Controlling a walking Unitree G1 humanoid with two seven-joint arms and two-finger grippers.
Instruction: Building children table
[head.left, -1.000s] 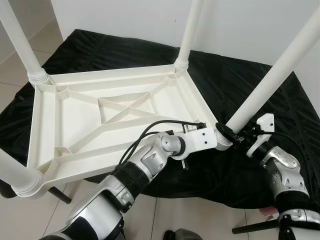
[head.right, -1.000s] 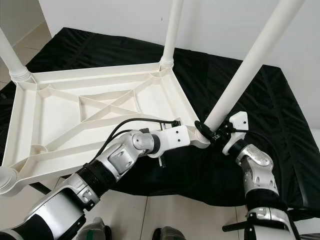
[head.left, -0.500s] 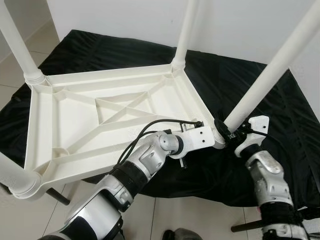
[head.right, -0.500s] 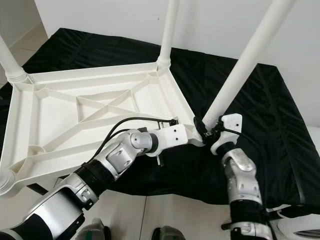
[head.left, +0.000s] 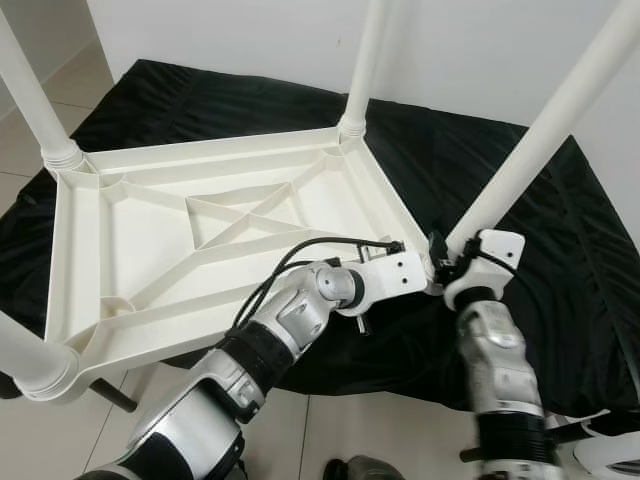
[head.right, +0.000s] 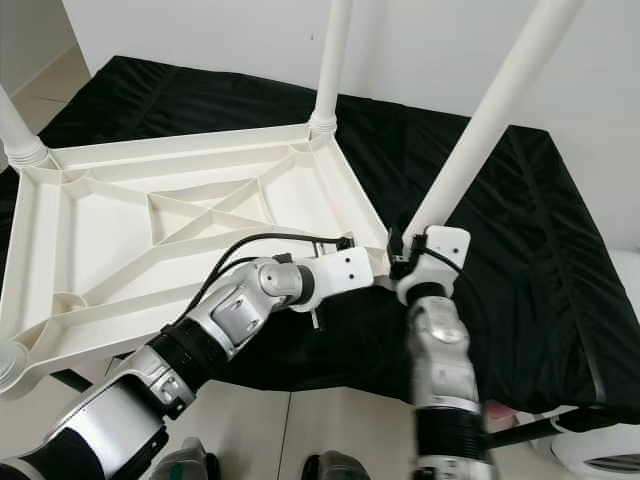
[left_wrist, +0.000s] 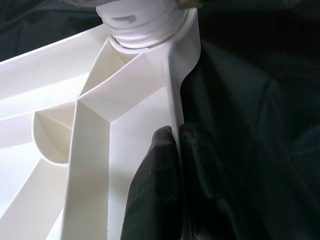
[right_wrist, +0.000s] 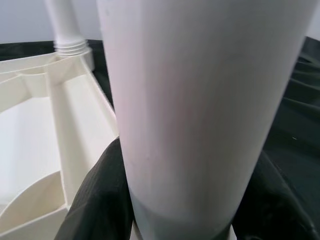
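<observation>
Lying upside down on a black cloth (head.left: 560, 250), the white tabletop (head.left: 150, 250) shows its ribbed underside, with legs standing up from its corners. The far-left leg (head.left: 35, 95) and the near-left leg (head.left: 25, 355) are both cut off by the frame edge, and the back leg (head.left: 362, 60) runs out of the top.

The left gripper (left_wrist: 176, 165) sits at the near-right corner, its jaws narrow and pinched on the thin side rim (left_wrist: 172, 100), one finger inside and one outside; the fingertips themselves are hidden behind the white wrist block in the head views.

The right gripper (head.right: 400, 262) is at the base of the right leg (head.left: 545, 140), jaws clasped around it just above the socket. In the right wrist view that leg fills the space between both fingers (right_wrist: 97, 200), so the socket joint cannot be made out.
</observation>
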